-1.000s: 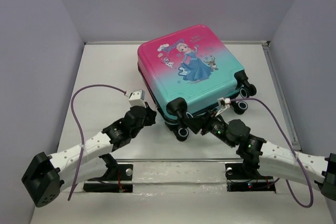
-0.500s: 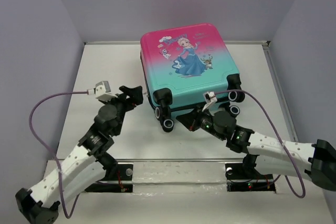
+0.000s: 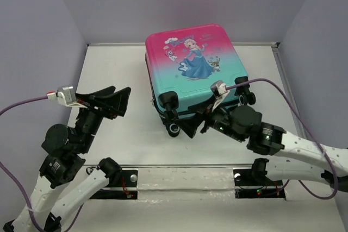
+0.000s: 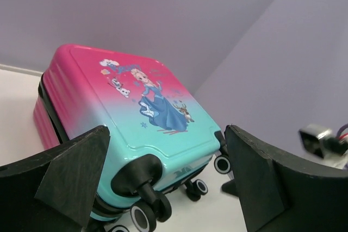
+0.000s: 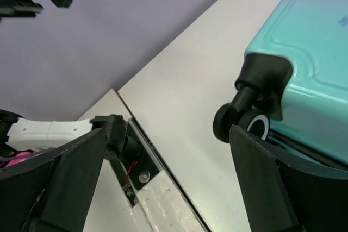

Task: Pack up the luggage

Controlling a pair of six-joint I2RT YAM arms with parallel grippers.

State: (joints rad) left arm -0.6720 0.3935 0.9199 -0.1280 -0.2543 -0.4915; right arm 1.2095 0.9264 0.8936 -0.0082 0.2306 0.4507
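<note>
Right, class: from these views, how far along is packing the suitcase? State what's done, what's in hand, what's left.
Done: the princess suitcase lies shut on the table, print up; its contents are hidden. In hand: nothing; the left gripper is open off to its left, the right gripper open by its wheels. Left: perhaps only checking the closure, which can't be judged.

- Pink-to-teal hard-shell child's suitcase (image 3: 196, 74): smooth moulded plastic, glossy, with a printed cartoon figure on the lid.
- Small black caster wheels (image 5: 225, 123): smooth, dull sheen, with pale hub rings.
- Black wedge-shaped fingers (image 4: 73, 177) of the left gripper (image 4: 166, 129): matt, faintly grainy plastic.
- White tabletop (image 3: 119, 129): smooth, matt.
- Lilac walls (image 3: 163, 4): flat matt.
</note>
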